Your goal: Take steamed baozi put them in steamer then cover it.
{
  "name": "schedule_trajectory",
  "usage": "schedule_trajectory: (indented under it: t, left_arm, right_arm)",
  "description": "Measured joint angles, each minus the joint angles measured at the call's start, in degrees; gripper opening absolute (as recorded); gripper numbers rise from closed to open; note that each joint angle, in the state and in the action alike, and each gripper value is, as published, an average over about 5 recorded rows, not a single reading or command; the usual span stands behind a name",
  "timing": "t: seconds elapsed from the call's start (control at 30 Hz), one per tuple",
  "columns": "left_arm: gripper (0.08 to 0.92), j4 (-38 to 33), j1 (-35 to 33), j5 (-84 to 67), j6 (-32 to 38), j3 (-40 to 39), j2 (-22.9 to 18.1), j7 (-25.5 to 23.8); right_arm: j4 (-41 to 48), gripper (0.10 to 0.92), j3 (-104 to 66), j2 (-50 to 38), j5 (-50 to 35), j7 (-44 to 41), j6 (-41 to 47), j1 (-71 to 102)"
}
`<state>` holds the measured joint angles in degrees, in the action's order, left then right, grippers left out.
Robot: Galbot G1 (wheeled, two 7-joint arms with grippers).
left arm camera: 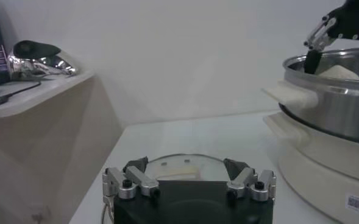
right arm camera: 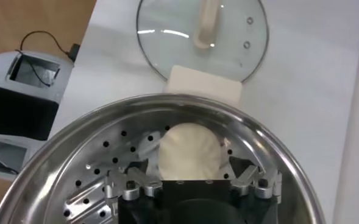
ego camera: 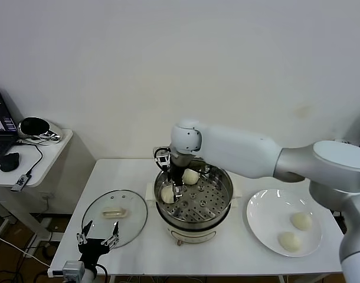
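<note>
Inventory from my remote station, all 3 views.

1. Steamer [ego camera: 195, 203]: centre of the white tabletop [ego camera: 138, 171], steel pot w/ perforated tray, cream base. Left side handle shows in left wrist view [left arm camera: 292, 95].
2. Baozi, 4 total. 2 inside the steamer on the tray: 1 at the left edge of the tray [ego camera: 167, 193], 1 toward the back [ego camera: 190, 175]. 2 more, the back one [ego camera: 301, 220] and the front one [ego camera: 288, 240], sit on the white plate [ego camera: 262, 215] to the steamer's right, apart from each other.
3. Cover [ego camera: 115, 213]: glass lid lying flat on the tabletop just left of the steamer, handle up. Right wrist view shows it beyond the pot rim [right arm camera: 202, 38].
4. Right gripper [ego camera: 175, 187]: reaching down into the steamer's left side. Fingers [right arm camera: 133, 181] spread wide, 1 either side of the left-edge baozi [right arm camera: 188, 152]; I see gaps on both sides, so nothing gripped.
5. Left gripper [ego camera: 97, 240]: parked low at the front-left tabletop edge, just in front of the cover. Fingers [left arm camera: 135, 164] wide apart, empty.
6. Misc: side table far left [ego camera: 47, 156] w/ laptop [ego camera: 0, 127] and mouse [ego camera: 10, 161].
</note>
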<state>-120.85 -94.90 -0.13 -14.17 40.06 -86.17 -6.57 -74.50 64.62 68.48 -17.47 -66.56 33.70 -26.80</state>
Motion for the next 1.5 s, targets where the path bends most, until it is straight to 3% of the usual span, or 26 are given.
schedule_trajectory:
  t: [0.27, 0.77, 1.5]
  left_arm:
    - [0.823, 0.3, -0.2, -0.4, -0.6, -0.2, 0.8, -0.5]
    - [0.823, 1.3, -1.8, -0.2, -0.7, 0.0, 0.5, -0.3]
    - [0.823, 0.2, -3.7, 1.1, -0.7, 0.3, -0.5, -0.2]
  right_arm:
    - [-7.3, 0.823, -2.2, -13.4, 1.6, -3.8, -4.7, -4.6]
    - [-15.7, 0.823, -6.3, -36.7, 14.9, -7.8, -16.0, 3.5]
    - [-16.6, 0.823, -21.4, -44.2, 27.1, -9.0, -21.8, 30.7]
